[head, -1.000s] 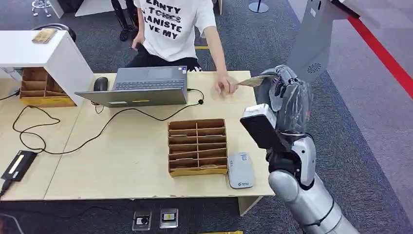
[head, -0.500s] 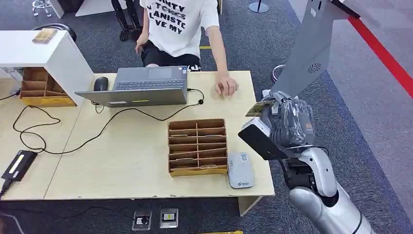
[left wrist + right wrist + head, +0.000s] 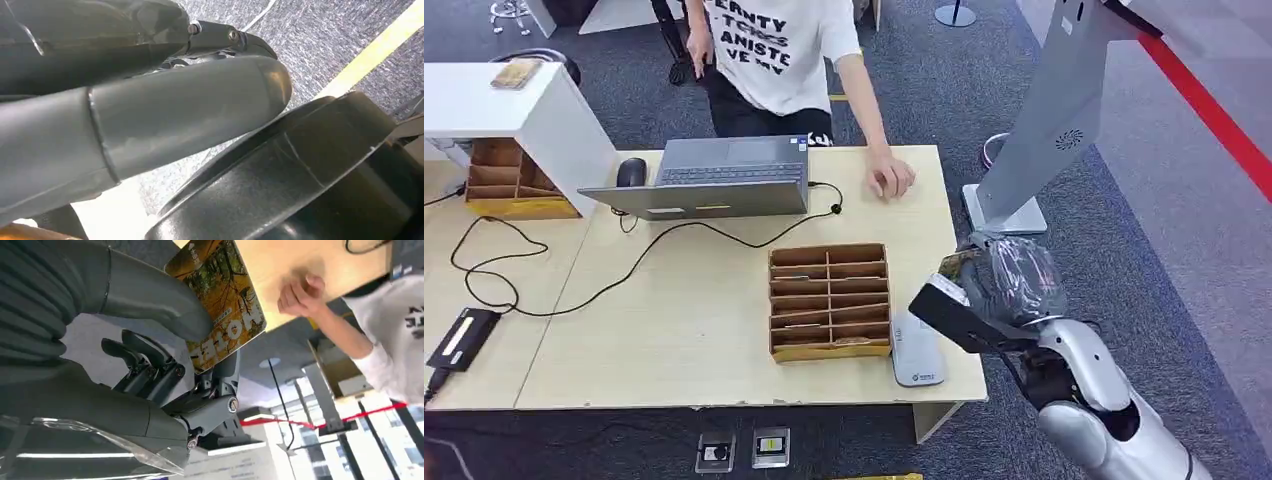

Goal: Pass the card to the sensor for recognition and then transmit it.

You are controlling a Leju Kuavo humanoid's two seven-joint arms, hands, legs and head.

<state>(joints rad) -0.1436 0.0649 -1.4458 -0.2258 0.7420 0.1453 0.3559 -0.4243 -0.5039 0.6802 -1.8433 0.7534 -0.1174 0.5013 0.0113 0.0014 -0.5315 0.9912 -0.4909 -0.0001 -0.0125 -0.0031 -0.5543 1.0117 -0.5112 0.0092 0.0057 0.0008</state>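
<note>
Card [image 3: 220, 300]: pinched by right robot hand [image 3: 1009, 285], still well above the table.
Left robot hand [image 3: 150, 100]: grip unclear.

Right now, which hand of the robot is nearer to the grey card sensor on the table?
Right. The right hand, holding the card, is moving down toward the sensor. The left hand hangs by the floor.

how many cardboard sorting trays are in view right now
2: one tray at the table's middle near the card reader, another tucked under the white shelf at left, partly hidden.
</note>
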